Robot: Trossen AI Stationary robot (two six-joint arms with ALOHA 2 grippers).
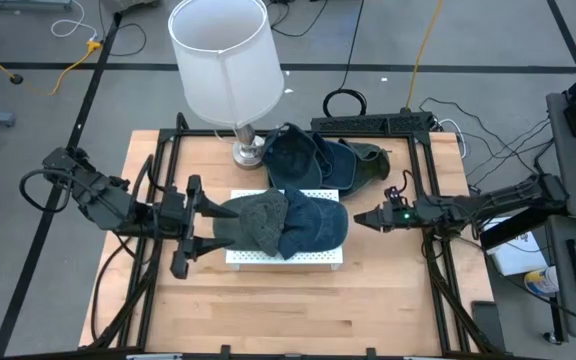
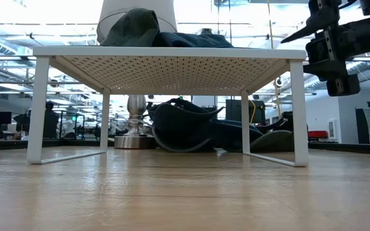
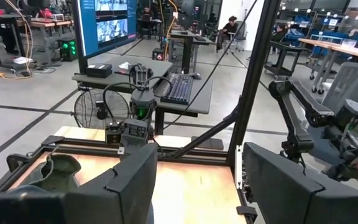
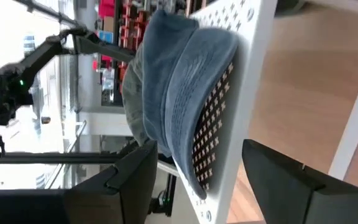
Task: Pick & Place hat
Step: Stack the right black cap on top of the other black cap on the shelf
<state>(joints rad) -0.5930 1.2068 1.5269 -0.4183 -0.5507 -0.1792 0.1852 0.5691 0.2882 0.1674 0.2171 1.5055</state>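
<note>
A blue hat (image 1: 315, 222) and a grey-green hat (image 1: 253, 220) lie side by side, crowns up, on top of a white perforated rack (image 1: 286, 258). My right gripper (image 1: 360, 217) hovers level just off the rack's right end. It is open and turned on its side, and in its wrist view the blue hat (image 4: 179, 93) lies ahead of its fingers. My left gripper (image 1: 208, 228) hangs open above the grey-green hat's left side. Its wrist view shows nothing between the fingers (image 3: 129, 180).
More hats, dark blue (image 1: 298, 158) and green (image 1: 370, 160), lie heaped on the table behind the rack. A lamp with a white shade (image 1: 223, 55) stands at the far side. A black frame (image 1: 433, 200) borders the wooden table. Bare wood lies toward the near edge (image 1: 288, 315).
</note>
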